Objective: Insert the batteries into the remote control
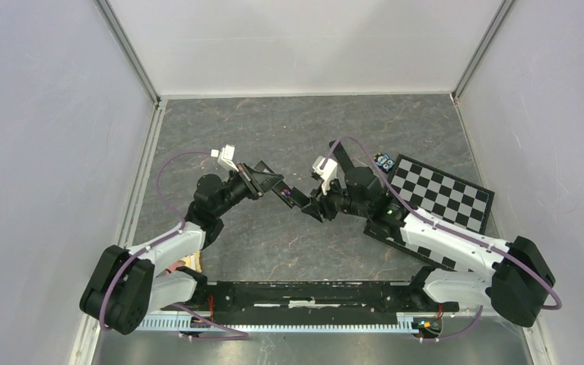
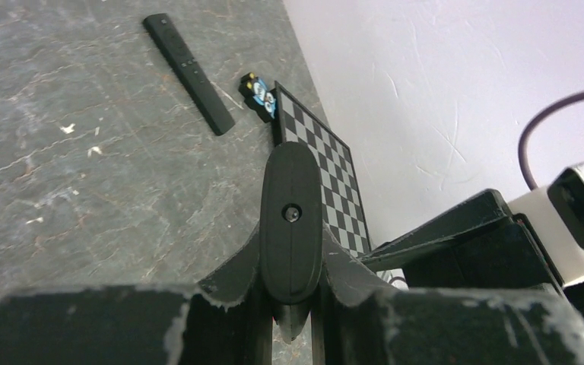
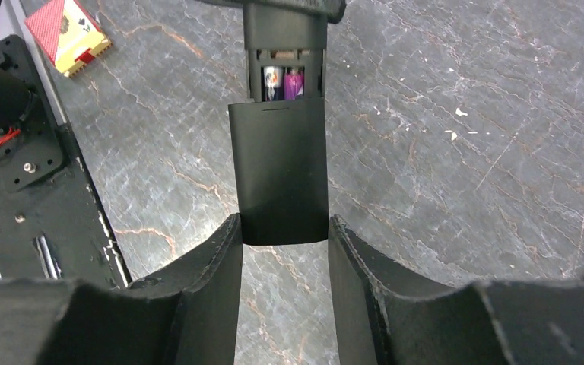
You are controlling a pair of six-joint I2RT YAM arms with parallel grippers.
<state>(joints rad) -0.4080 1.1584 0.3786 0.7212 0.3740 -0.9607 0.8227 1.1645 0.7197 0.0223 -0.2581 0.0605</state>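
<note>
Holds, in right gripper (image 3: pixel 283 228), battery cover (image 3: pixel 281 167) partly over remote control (image 3: pixel 285 26) clamped in left gripper (image 2: pixel 291 258); shows two batteries (image 3: pixel 283 82) seated in exposed bay. Appears to be closing step: push cover forward, square to remote control.

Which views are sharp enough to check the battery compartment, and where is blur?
Right wrist view: batteries sharp and evenly lit beyond the cover, near fingers soft. Left wrist view: held remote close to the lens, slightly blurred; wall bright. Top view: even light, batteries too small to see.

Checkerboard (image 1: pixel 442 196) and spare remote (image 2: pixel 188 74) obstruct the right side.
</note>
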